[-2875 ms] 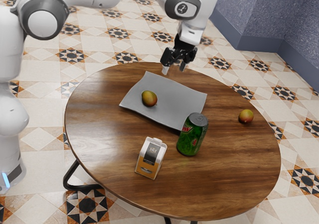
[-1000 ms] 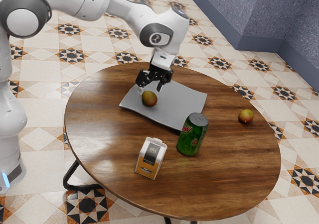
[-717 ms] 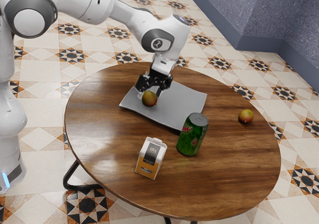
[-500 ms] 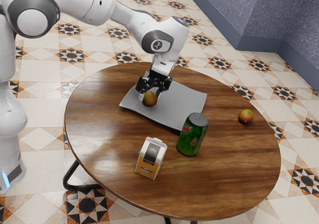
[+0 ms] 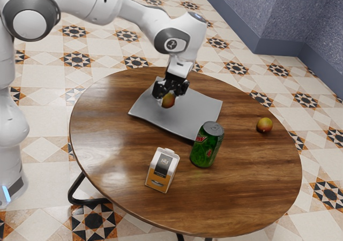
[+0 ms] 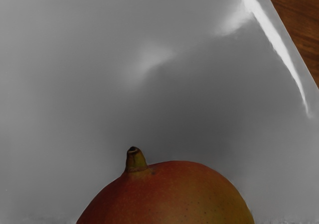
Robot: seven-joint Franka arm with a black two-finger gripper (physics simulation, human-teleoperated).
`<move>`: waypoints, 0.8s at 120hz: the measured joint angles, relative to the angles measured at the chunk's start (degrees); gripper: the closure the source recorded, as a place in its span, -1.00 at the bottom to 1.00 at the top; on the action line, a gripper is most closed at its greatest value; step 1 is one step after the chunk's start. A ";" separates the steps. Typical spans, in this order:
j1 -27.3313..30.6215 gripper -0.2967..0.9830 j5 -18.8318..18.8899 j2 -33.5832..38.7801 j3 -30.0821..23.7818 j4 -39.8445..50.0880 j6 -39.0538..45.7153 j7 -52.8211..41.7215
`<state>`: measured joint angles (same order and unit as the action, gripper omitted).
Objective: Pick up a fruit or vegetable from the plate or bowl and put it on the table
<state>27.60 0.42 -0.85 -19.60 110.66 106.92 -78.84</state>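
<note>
My gripper is shut on a red-and-yellow mango, held a little above the grey square plate in the exterior view. The finger on the exterior view's left shows beside the fruit; the other is mostly hidden. In the wrist view the mango, with its stubby stem, is large at the lower edge, and the plate's grey surface lies beyond it. The round wooden table bears the plate.
A green soda can stands by the plate's near corner, with a small orange-and-white carton closer to the table's front. A second mango rests on the wood toward the exterior view's right.
My gripper came down over the plate from farther back, closed around the mango, and has lifted it, shifting slightly toward the exterior view's right. The can, carton and second mango have stayed put.
</note>
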 joint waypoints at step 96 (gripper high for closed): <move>0.14 0.09 -10.37 20.88 -12.22 17.40 0.63 4.81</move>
<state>27.74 -9.95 20.03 -31.82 128.06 107.55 -74.03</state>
